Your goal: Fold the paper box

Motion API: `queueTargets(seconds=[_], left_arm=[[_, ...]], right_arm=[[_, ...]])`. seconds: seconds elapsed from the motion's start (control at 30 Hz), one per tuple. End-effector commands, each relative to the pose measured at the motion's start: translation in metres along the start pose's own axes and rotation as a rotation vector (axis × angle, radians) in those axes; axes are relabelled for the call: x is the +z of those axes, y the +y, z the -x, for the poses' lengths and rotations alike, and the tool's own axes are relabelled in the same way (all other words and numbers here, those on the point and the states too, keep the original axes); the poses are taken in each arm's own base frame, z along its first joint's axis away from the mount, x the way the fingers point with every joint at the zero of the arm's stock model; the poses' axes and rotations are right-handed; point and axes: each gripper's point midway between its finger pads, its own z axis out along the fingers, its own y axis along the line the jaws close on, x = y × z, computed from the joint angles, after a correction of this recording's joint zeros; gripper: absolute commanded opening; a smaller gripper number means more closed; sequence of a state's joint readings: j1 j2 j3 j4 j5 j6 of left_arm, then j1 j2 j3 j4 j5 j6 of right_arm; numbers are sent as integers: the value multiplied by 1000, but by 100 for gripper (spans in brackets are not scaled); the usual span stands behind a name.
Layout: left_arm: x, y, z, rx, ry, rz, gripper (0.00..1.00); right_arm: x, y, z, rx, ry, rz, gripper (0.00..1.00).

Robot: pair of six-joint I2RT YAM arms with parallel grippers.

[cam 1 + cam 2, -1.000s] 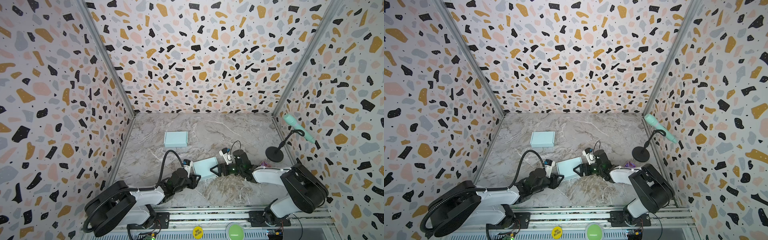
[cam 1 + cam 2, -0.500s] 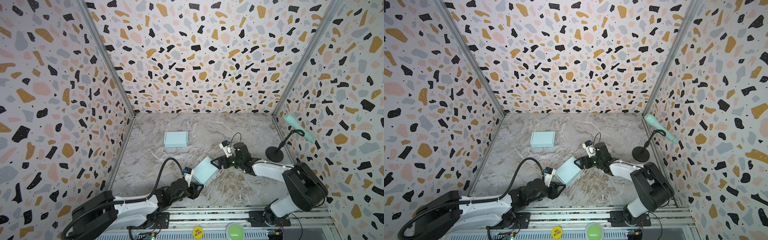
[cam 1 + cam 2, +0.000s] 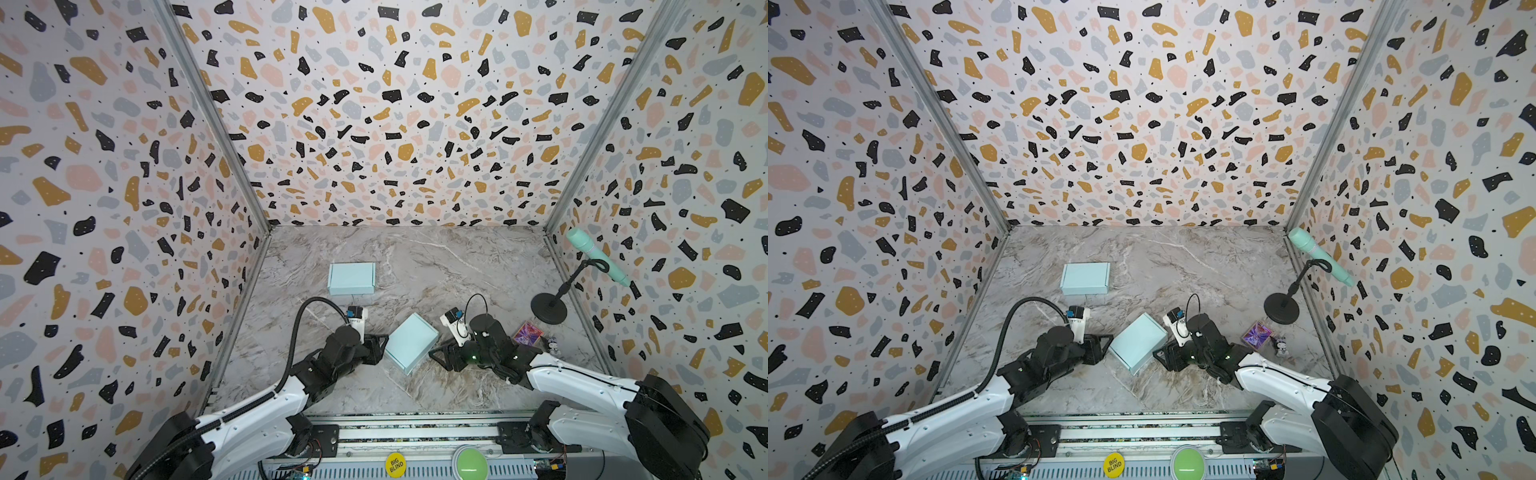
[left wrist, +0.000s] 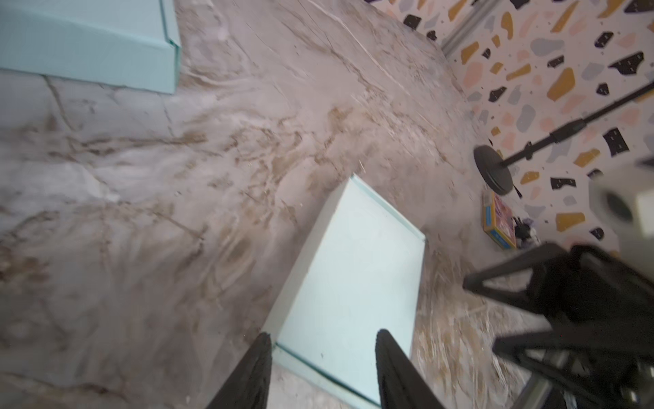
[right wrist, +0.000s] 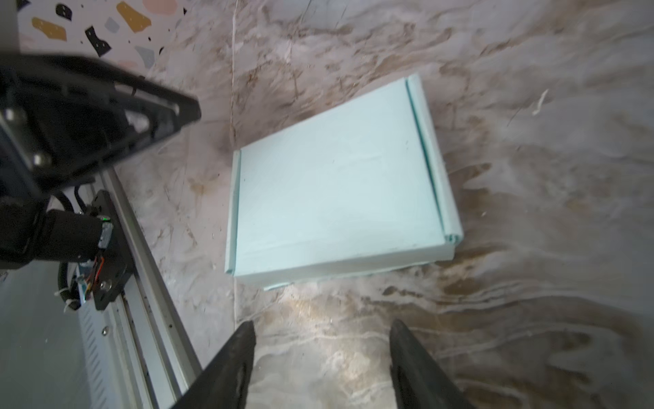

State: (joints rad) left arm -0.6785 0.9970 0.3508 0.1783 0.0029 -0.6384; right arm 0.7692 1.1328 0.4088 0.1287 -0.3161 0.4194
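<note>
Mint paper box (image 3: 411,343), plain-faced — "BIG BLIND" on the yellow front disc (image 3: 395,464).

A closed pale blue paper box (image 3: 411,348) is lying flat on the marble tabletop (image 3: 457,266), turned diagonally, between the two arms. The left gripper (image 3: 380,348) is sitting just beside the box's left edge, and the right gripper (image 3: 436,356) is pointing at its right edge from close by; whether either is touching it is not showing clearly. A second paper box (image 3: 352,278) is resting farther back, well apart. At the tabletop's right side a mint green microphone (image 3: 594,257) is leaning on a black stand (image 3: 548,307), with a purple card pack (image 3: 528,332) and a small figurine (image 3: 550,348) lying near its base. A green button (image 3: 471,465) and a yellow "BIG BLIND" disc (image 3: 395,464) are sitting on the front rail (image 3: 415,432).
</note>
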Motion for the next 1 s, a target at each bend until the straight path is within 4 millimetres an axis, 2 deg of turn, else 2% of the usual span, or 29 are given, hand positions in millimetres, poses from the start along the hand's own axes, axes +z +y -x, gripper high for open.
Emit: queueTargets(seconds=[0.0,0.17,0.27,0.53,0.67,0.77,0.97], left_arm=[[13,5,7,88,47,26,35],[41,27,-7,143,150,108,6],[51,32,-17,140,182,107,0],[45,27,-30,107,194,53,0],[36,22,-43,90,202,22,0],[35,10,-49,97,195,-11,1],[30,-10,-63,95,198,-66,3]], right_arm=[[5,-9,-14,51,14,-30,53],[22,3,-13,65,11,62,48],[29,6,-9,69,-2,86,46],[48,-9,-3,59,17,49,42],[53,-17,8,48,11,32,41],[55,-23,17,45,4,23,39],[58,-22,27,27,3,22,39]])
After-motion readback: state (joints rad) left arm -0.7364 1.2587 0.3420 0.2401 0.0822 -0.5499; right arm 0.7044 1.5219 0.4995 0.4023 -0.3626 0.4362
